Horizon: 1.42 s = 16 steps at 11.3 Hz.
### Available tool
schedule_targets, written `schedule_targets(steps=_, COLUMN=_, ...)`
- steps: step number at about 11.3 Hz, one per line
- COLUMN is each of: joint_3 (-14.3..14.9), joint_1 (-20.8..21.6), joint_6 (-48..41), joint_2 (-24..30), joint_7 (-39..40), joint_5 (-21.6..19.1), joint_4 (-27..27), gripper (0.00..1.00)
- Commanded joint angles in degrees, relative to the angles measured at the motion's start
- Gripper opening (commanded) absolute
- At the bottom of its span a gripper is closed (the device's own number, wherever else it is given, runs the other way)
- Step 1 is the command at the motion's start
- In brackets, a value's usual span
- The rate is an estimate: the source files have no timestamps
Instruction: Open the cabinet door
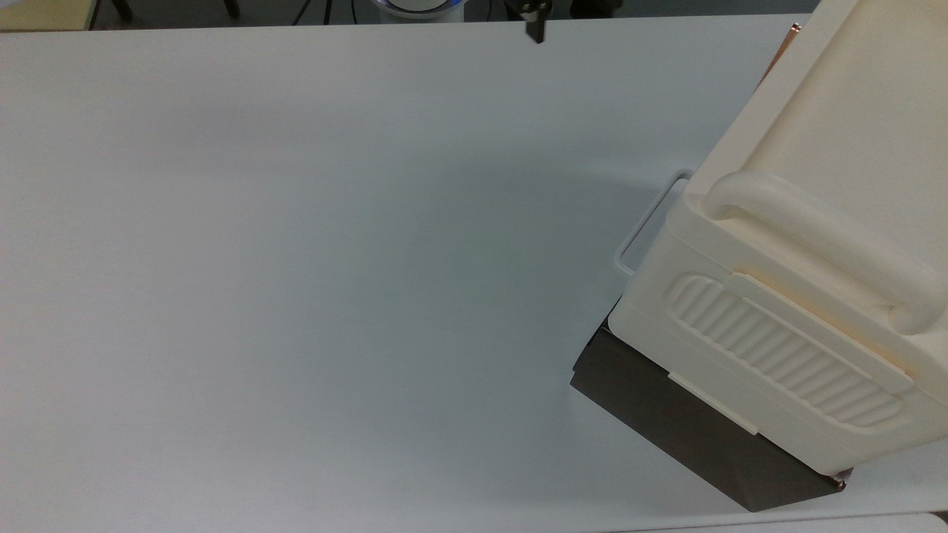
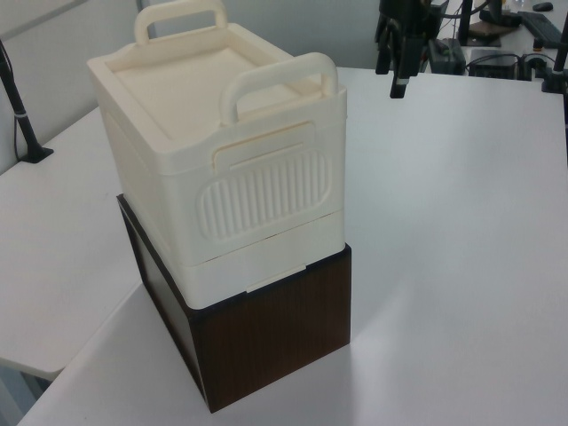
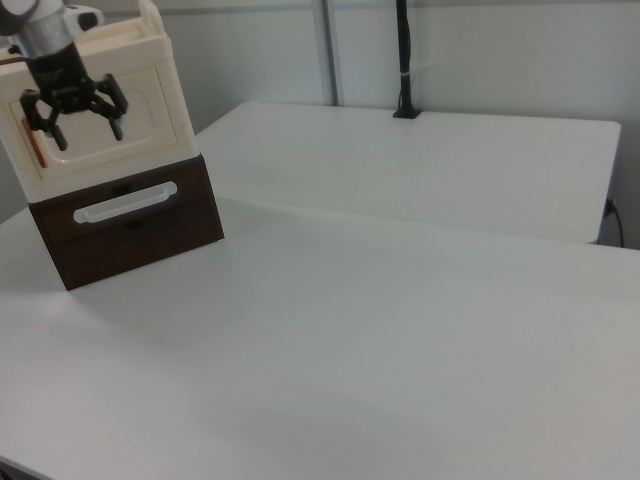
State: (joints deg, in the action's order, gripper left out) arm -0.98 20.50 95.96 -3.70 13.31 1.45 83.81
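The cabinet (image 2: pixel 222 160) is a cream box with thick handles and a ribbed side panel, standing on a dark brown base (image 2: pixel 275 342). In the right view the cabinet door (image 3: pixel 135 105) faces the table, lies flush and has a copper bar handle (image 3: pixel 36 148) at the right view's left edge. My gripper (image 3: pixel 88 135) hangs open in the air in front of the door and holds nothing. It is above the table beyond the cabinet in the left view (image 2: pixel 390 78). One of its fingers (image 1: pixel 535 31) shows at the top view's upper edge.
The dark base carries a drawer front with a white bar handle (image 3: pixel 125 203), which also juts out (image 1: pixel 648 218) in the top view. The wide white table (image 1: pixel 296 259) spreads to the top view's left. A black pole (image 3: pixel 403 60) stands at the far edge.
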Motion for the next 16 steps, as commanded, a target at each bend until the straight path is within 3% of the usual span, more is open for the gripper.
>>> schedule_targets(steps=1, joint_3=0.4, joint_1=4.4, joint_6=0.8, joint_2=-0.1, joint_7=4.5, joint_5=-2.4, joint_4=-0.8, gripper=1.00)
schedule_targets(steps=4, joint_3=-0.1, joint_1=7.4, joint_6=5.4, joint_2=-0.7, joint_7=5.0, joint_5=-6.4, joint_4=-0.8, gripper=1.00)
schedule_targets(steps=6, joint_3=-0.2, joint_1=9.3, joint_6=10.0, joint_2=-3.1, joint_7=4.1, joint_5=-6.6, joint_4=-0.8, gripper=0.99)
schedule_targets(steps=14, joint_3=-2.2, joint_1=10.3, joint_6=19.1, joint_2=-6.5, joint_7=5.1, joint_5=-6.1, joint_4=-0.9, gripper=0.42)
schedule_targets(steps=16, joint_3=-2.2, joint_1=10.3, joint_6=20.3, joint_2=-6.5, joint_7=4.9, joint_5=-6.1, joint_4=-0.8, gripper=0.42)
